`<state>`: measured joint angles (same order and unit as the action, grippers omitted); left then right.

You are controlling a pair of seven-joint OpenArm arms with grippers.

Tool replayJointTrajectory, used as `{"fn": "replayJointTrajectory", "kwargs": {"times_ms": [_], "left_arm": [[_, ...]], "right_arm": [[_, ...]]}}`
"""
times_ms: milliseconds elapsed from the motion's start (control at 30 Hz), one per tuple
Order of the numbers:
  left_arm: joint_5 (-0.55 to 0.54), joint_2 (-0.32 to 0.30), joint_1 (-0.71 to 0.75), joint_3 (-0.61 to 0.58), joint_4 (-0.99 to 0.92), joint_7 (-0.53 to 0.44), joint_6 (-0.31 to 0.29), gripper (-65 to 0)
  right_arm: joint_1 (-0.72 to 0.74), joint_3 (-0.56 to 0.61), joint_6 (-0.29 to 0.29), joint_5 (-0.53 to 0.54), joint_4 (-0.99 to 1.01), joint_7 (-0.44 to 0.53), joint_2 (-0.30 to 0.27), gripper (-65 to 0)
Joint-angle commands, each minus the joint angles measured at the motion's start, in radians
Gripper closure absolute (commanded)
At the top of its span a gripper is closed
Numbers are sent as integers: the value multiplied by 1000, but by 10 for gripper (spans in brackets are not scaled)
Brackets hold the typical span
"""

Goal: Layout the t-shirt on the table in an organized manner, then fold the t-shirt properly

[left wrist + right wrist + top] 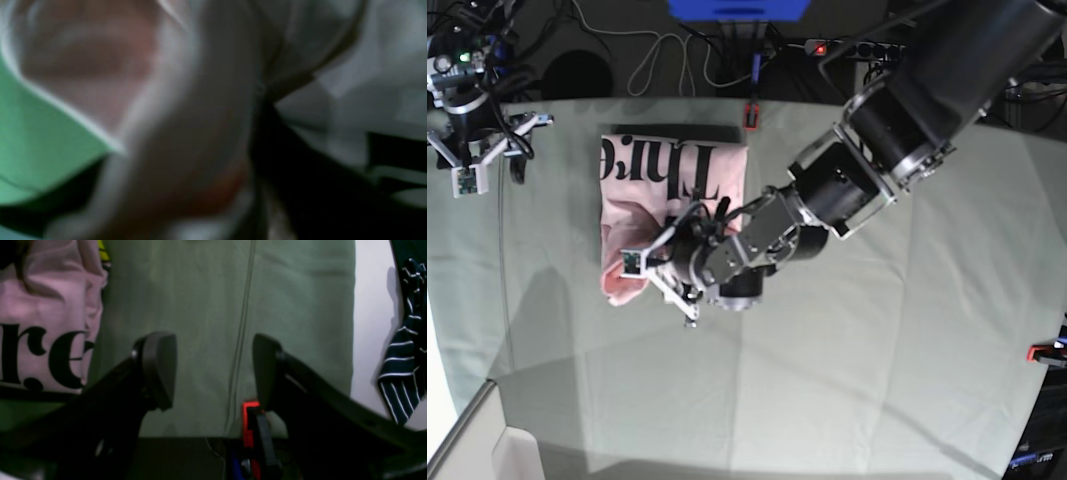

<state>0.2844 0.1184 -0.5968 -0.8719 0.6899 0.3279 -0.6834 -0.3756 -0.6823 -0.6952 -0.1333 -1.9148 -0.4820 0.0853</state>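
Big black left arm (847,190) lies across the folded pale pink lettered t-shirt (632,215), blocking it from the right. Pale grey-green cloth-covered table (877,350) open elsewhere; red-and-black clamp (751,113) on far edge.

left arm (947,75): thick black cylinder segments with silver rings between them
right gripper (213,368): two matte black rounded finger pads on black angled links
right arm (467,100): black, with white bracket parts
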Motion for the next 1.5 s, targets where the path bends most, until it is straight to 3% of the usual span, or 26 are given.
{"fn": "replayJointTrajectory", "kwargs": {"times_ms": [0,133,467,733,833,933,1000,1100,1167,1300,1467], "left_arm": [[20,2,-19,1,27,33,-15,-362],[20,-41,-21,1,164,47,-15,-469],[22,-115,-22,38,455,207,-15,-478],[16,-196,100,448,649,239,-15,-476],[14,-217,197,713,738,241,-15,-470],[14,-217,324,986,838,241,-15,-376],[14,-214,418,1169,916,241,-15,-253],[13,-205,573,1345,1016,241,-15,-79],[13,-193,668,1434,1065,241,-15,0],[13,-124,880,1614,1091,239,-15,-10],[13,-79,1049,1758,988,234,-15,0]], "right_arm": [[-4,-1,-3,13,-18,26,-6,-335],[-6,-1,-3,13,-18,26,-6,-335],[-7,-6,-3,13,-18,26,-6,-335],[-29,-6,-3,13,-33,30,3,-335],[-33,-7,-3,10,-33,27,3,-327],[-35,-70,-3,8,-32,26,20,-256],[-29,-132,-3,8,-28,26,54,-159],[-29,-210,-3,8,-24,22,72,-9],[-33,-241,-3,8,-22,-4,72,0],[-44,-281,-3,11,34,-120,72,0],[-49,-276,-3,10,188,-140,72,0]]}}
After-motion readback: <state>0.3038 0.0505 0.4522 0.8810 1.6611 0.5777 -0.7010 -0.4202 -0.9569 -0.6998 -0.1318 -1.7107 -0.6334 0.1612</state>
